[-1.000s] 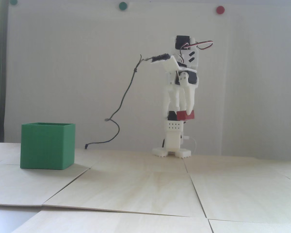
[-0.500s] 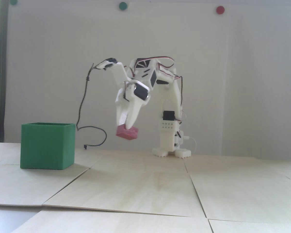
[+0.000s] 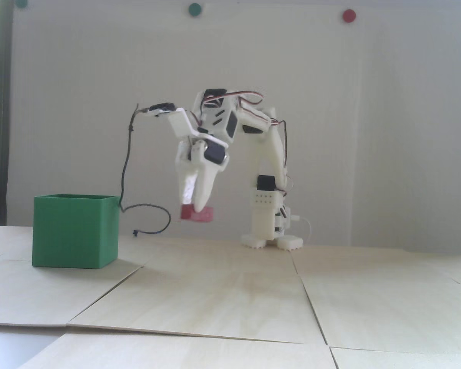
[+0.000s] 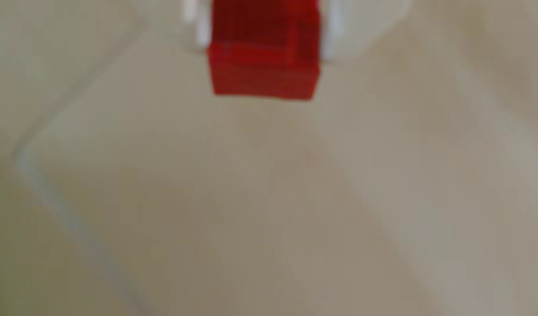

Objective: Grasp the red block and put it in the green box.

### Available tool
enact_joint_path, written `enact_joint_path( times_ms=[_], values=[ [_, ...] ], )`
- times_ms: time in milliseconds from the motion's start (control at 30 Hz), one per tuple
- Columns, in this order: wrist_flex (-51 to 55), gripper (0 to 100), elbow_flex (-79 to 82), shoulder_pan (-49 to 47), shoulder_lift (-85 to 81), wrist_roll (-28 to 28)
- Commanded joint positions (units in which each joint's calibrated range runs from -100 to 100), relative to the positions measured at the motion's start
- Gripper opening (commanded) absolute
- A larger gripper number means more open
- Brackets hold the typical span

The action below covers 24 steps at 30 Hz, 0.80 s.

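Note:
The red block [image 3: 204,215] hangs in the air above the table, pinched between the white fingers of my gripper [image 3: 193,206], which points down and is shut on it. In the blurred wrist view the red block [image 4: 263,60] fills the top centre, with a white fingertip [image 4: 200,33] on its left and another on its right. The green box [image 3: 75,230] stands on the table at the left of the fixed view, open at the top. The block is to the right of the box and slightly below its rim height.
The arm's white base [image 3: 271,226] stands at the table's back centre. A dark cable [image 3: 127,161] hangs from the wrist camera and loops down beside the box's right top corner. The table is pale wooden panels [image 3: 230,300] with seams. Coloured dots sit on the wall.
The arm has swung from above its base to the left, carrying the red block towards the green box. In the last half second it moved slightly further left.

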Motion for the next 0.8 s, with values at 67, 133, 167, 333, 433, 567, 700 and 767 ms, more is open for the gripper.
enact_joint_path(
  times_ms=[67, 133, 167, 333, 433, 567, 700, 767],
  values=[
    [23.2, 2, -3.3, -14.5, -23.2, 0.5],
    [25.8, 2, -2.9, -18.8, -28.1, 0.5],
    [26.3, 2, -2.8, -21.4, -30.4, 0.5],
    [26.4, 2, 2.0, -29.5, -39.9, 0.4],
    [26.4, 2, 4.0, -29.8, -42.3, -2.8],
    [26.4, 2, 4.0, -24.5, -42.6, -8.8],
    [26.4, 2, 4.6, -12.0, -42.5, -11.6],
    [26.4, 2, 4.6, -5.0, -42.7, -11.7]
  ],
)
